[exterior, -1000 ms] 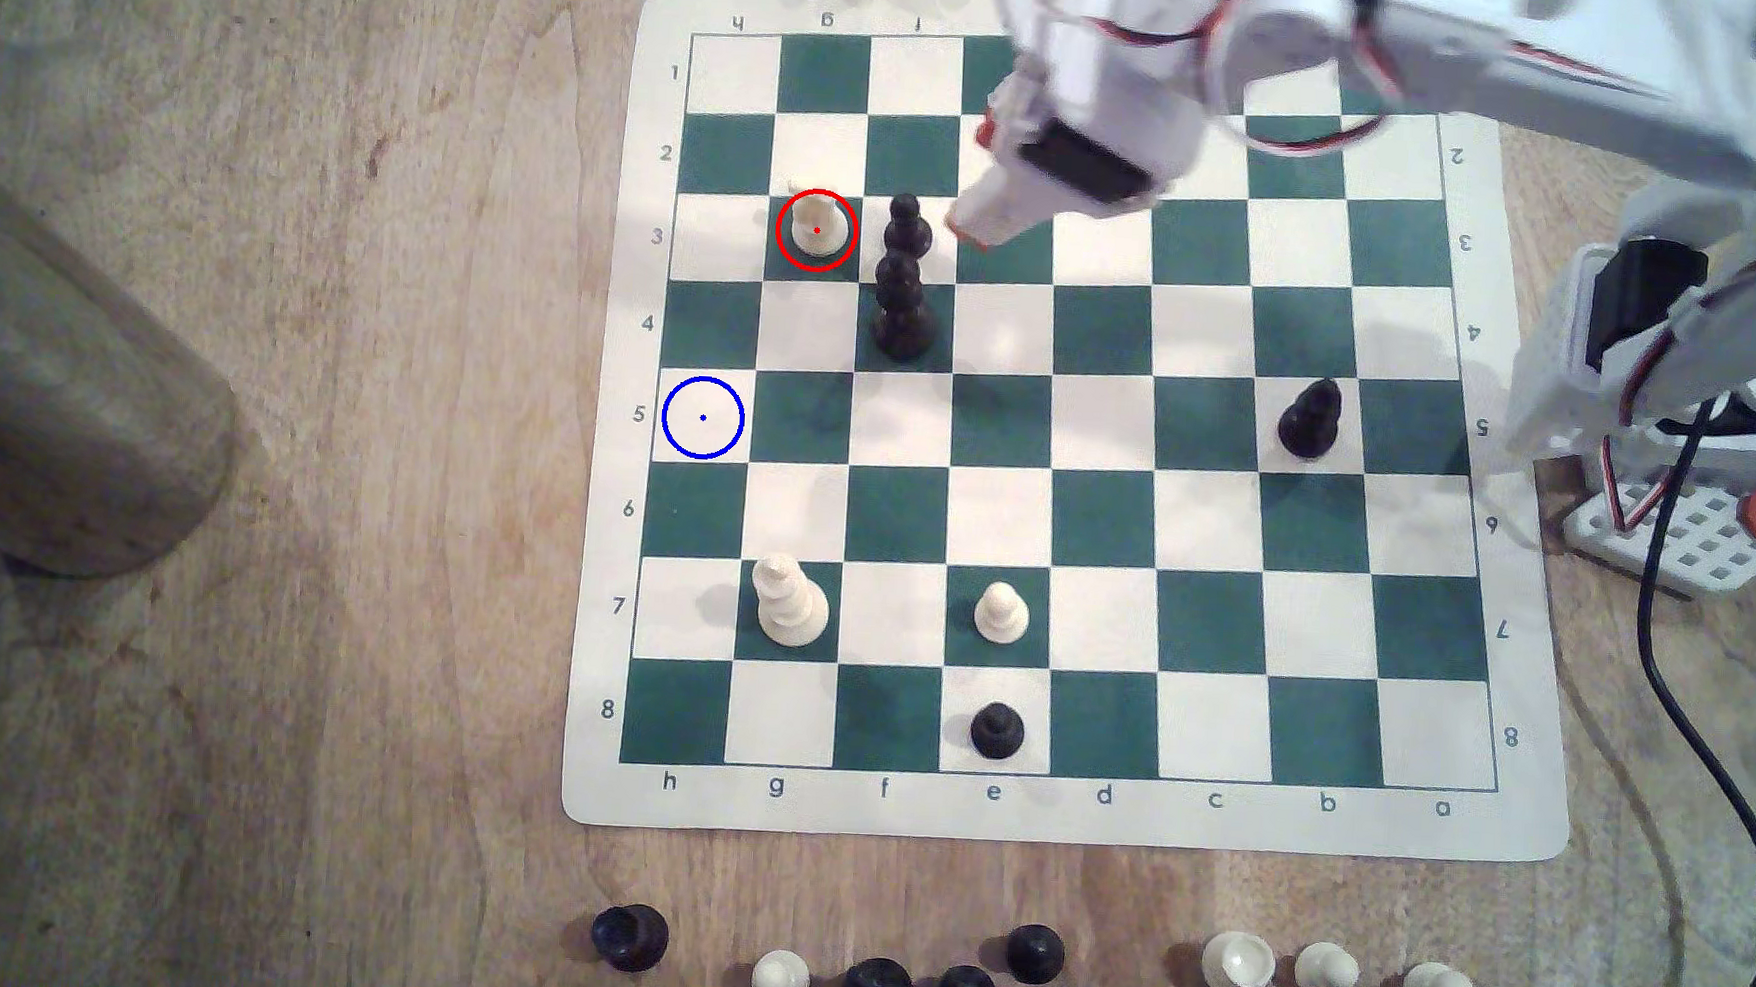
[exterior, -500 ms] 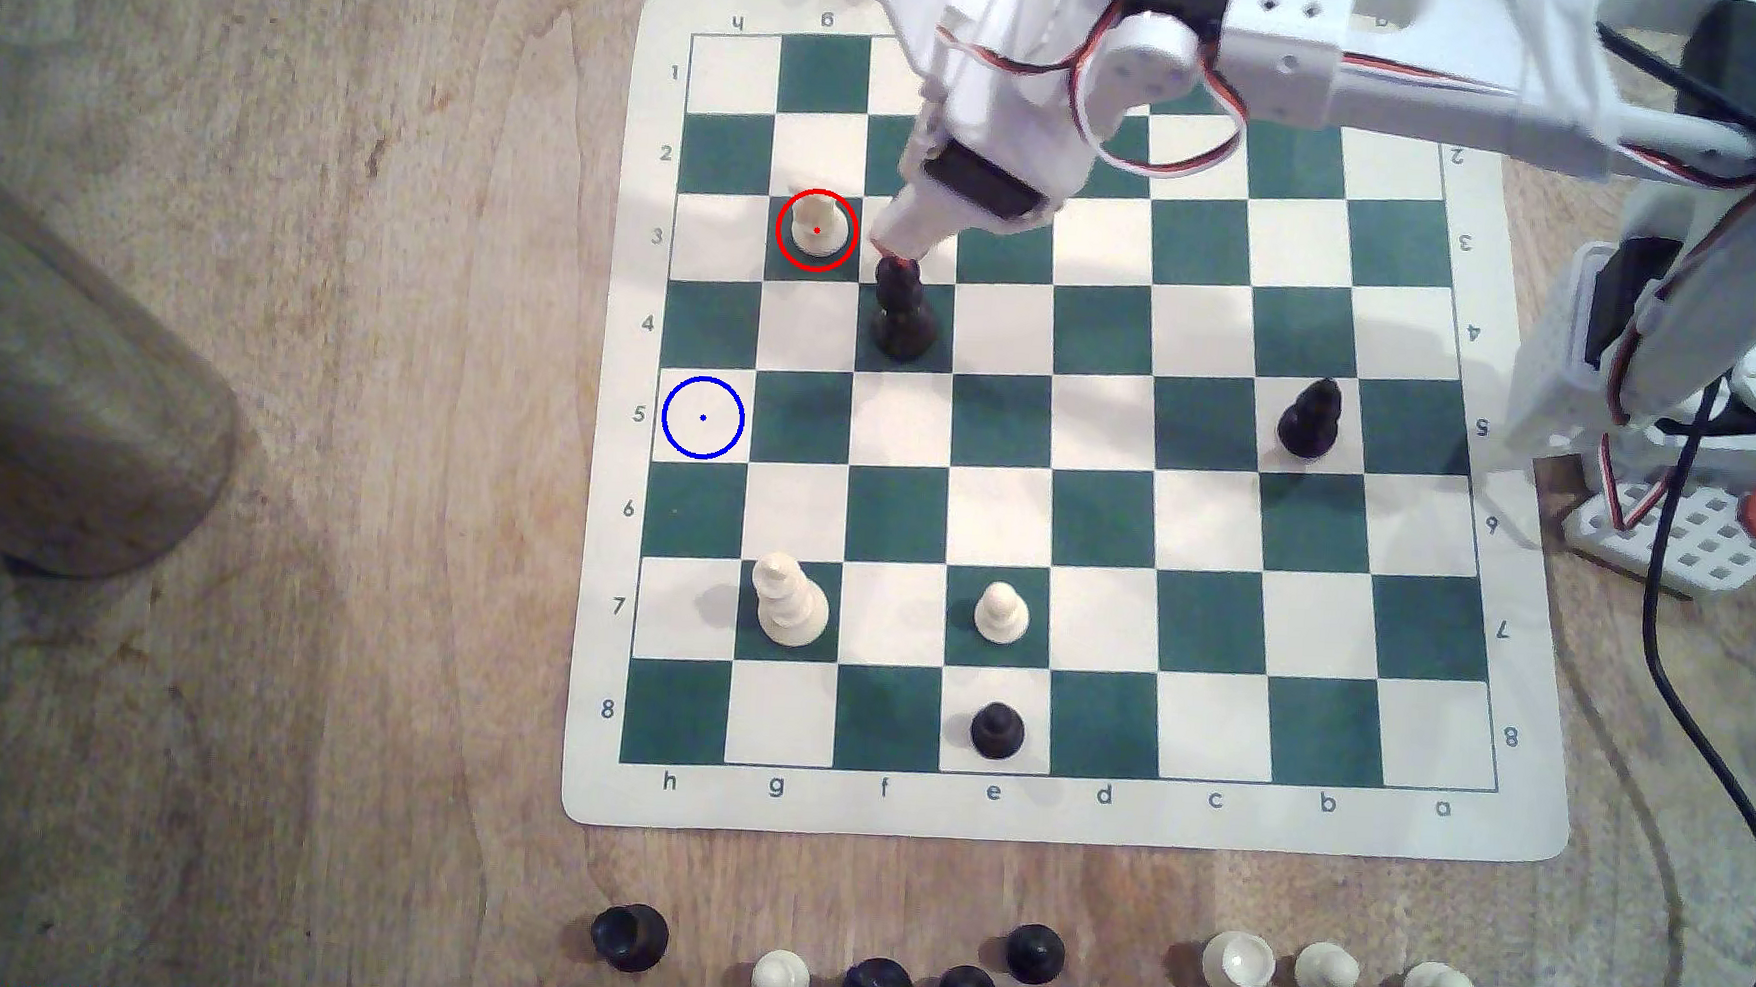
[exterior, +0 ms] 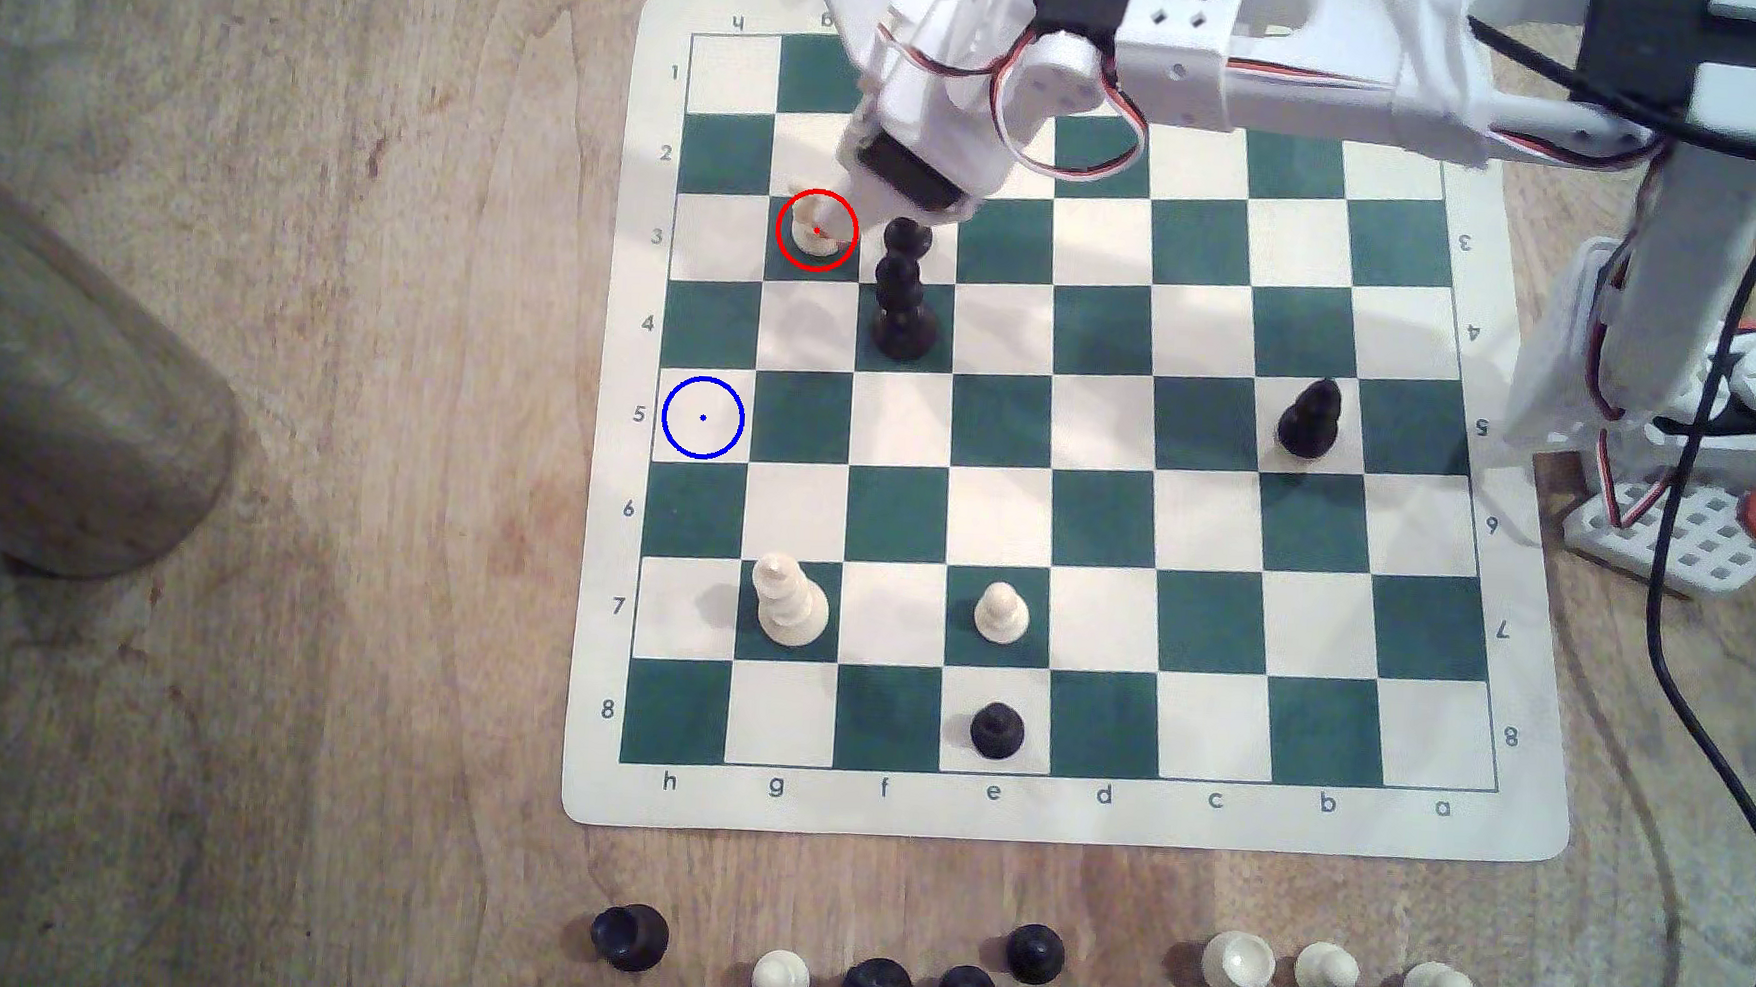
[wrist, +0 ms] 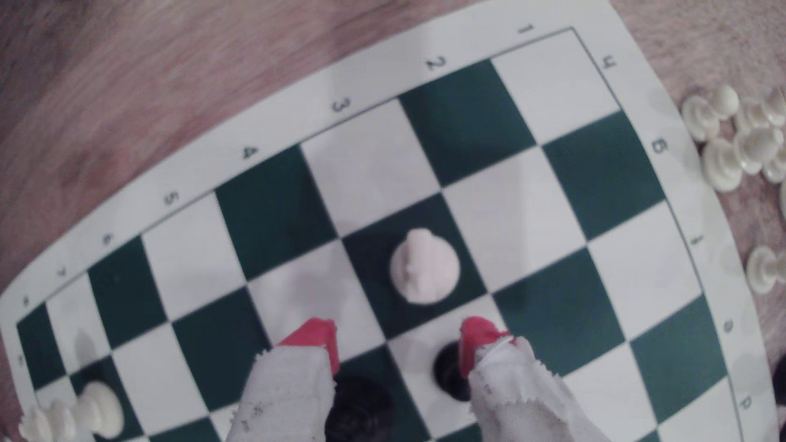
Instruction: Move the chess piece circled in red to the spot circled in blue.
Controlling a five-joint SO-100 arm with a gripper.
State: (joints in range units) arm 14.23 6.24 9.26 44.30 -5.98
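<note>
The chess piece [exterior: 815,242] [wrist: 424,267] stood upright on the green g3 square inside the red ring. The gripper [wrist: 397,340] hung over it with jaws apart, holding nothing, red fingertips [wrist: 314,335] short of the piece. The spot [exterior: 703,418] on h5 lay bare.
</note>
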